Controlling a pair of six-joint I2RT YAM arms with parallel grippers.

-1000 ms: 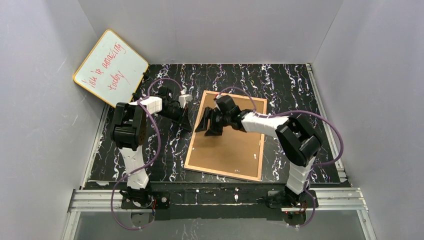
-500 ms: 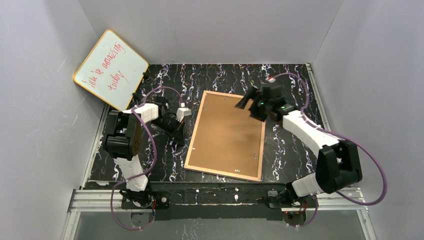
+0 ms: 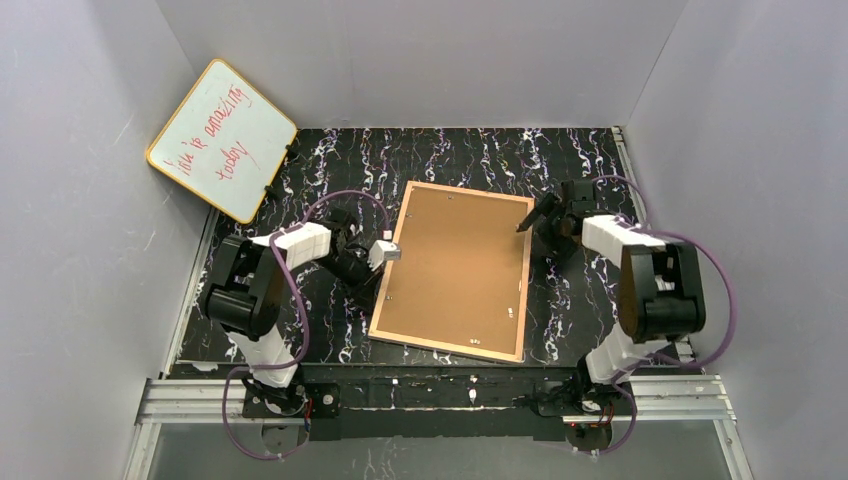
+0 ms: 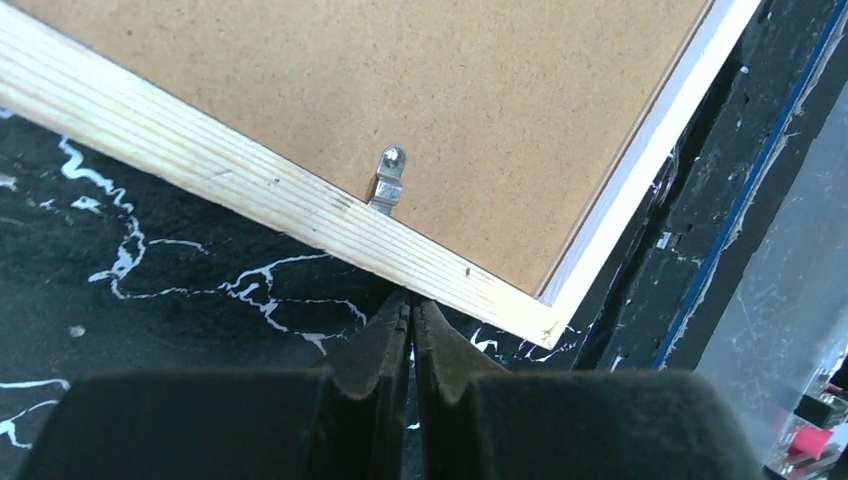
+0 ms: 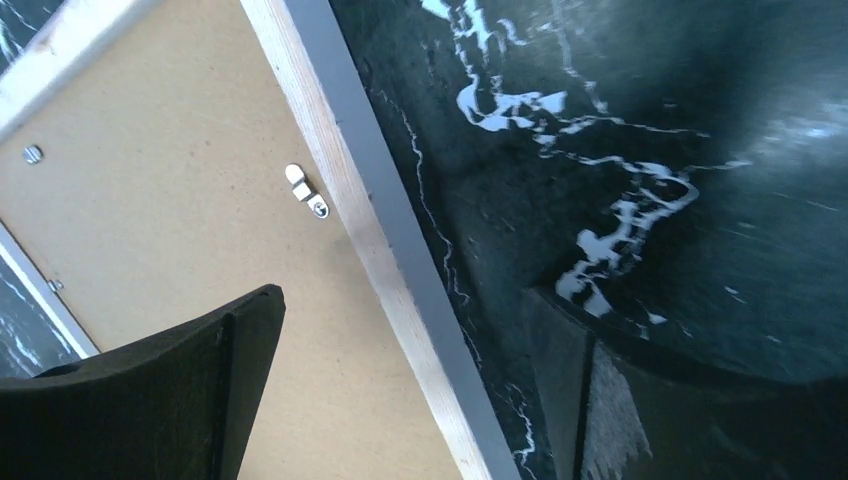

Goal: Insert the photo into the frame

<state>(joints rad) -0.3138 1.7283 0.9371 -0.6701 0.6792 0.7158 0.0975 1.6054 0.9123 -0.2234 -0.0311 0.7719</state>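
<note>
**Frame lying back-up between a pinched-shut left hand and a wide-spread right hand**

Well off to the left hand's outer side, in the far left corner, a yellow-rimmed whiteboard (image 3: 222,140) with red writing is leaning against the wall. The left hand (image 4: 411,312) is sitting low over the black, white-veined tabletop (image 3: 470,160). Its two fingers are pressing together with nothing between them.

Just ahead of its fingertips the frame (image 4: 250,188) is lying flat, its tan wood back facing up. The tips are pointing at the frame's left rail and are very close to it, though whether they are touching it cannot be told. Just past that rail from this hand, a small metal clip (image 4: 388,180) is sitting on the brown backing board (image 3: 455,265), which is filling the frame's opening. In the left wrist view the frame's near corner is showing a little to the right of the fingertips, with a thin white edge running away from it.

Across the board, by the frame's far right corner, the right hand (image 5: 405,300) is poised with its fingers spreading wide and holding nothing. It is straddling the frame's right rail. One finger (image 5: 180,390) is hanging over the backing board and the other over bare tabletop, with the rail running between them. Ahead of the board-side finger, a second clip (image 5: 306,190) is lying on the board just inside the rail.
</note>
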